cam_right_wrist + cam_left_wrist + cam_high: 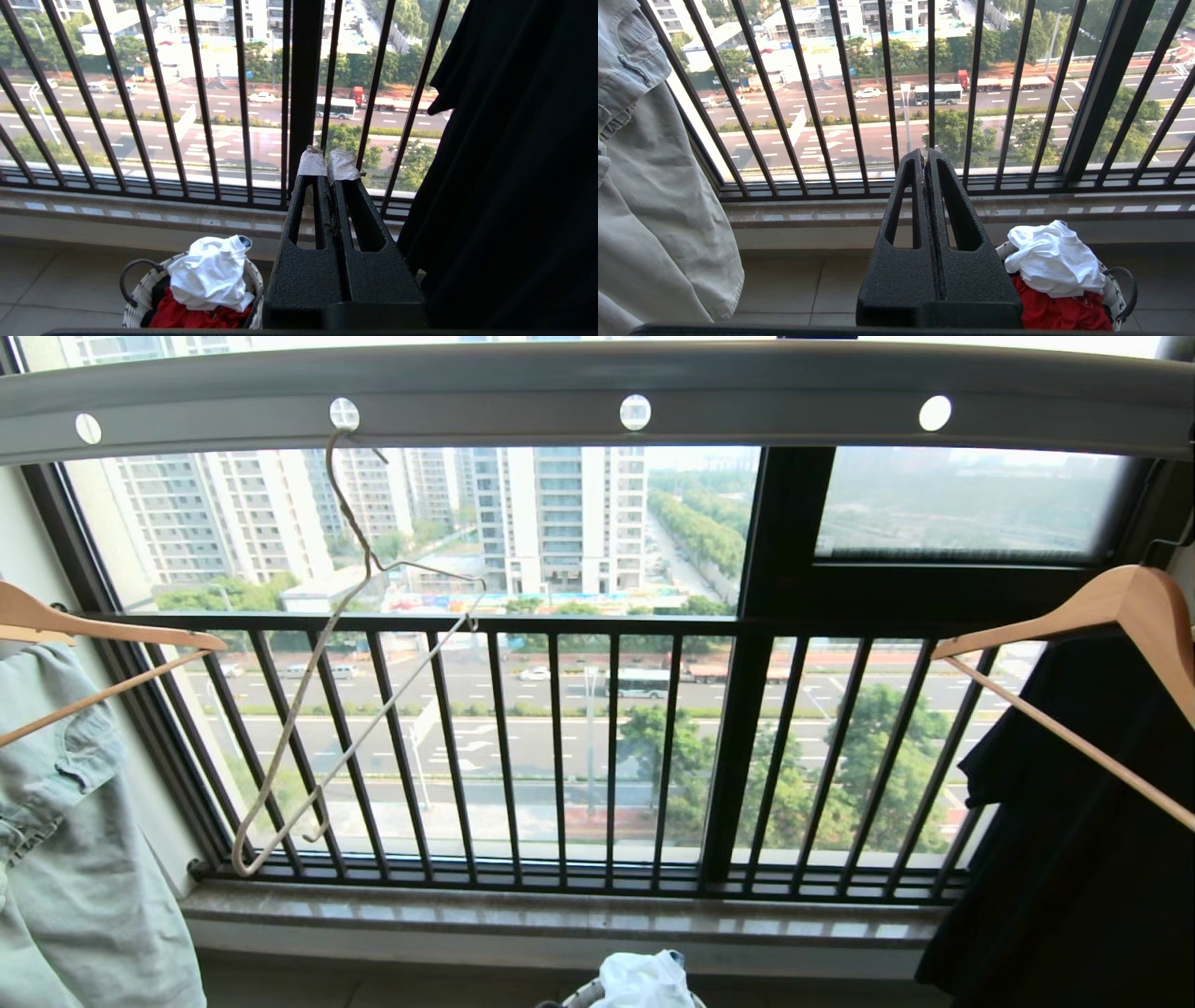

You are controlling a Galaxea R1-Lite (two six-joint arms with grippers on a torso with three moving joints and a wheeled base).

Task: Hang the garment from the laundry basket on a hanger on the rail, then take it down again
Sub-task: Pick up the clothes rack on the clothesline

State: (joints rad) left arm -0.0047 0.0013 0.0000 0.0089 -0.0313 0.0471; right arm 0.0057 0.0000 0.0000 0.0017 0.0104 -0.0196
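Observation:
The white garment [644, 982] lies crumpled on top of the laundry basket [140, 305] on the floor under the window; it also shows as the garment [1052, 261] and the garment [210, 275]. The thin cream wire hanger [350, 709] dangles tilted from a hole in the grey rail [597, 392] overhead. My left gripper [924, 154] is shut and empty, held left of the basket [1122, 289]. My right gripper [327, 156], its tips wrapped in white tape, is shut and empty, right of the basket. Neither arm shows in the head view.
A pale green-grey denim garment [65, 840] hangs on a wooden hanger [93, 630] at the left. A black garment [1074, 840] hangs on another wooden hanger [1111, 607] at the right. Black window railing [579, 756] and a stone sill [560, 910] stand ahead. Red cloth [187, 317] lies under the white garment.

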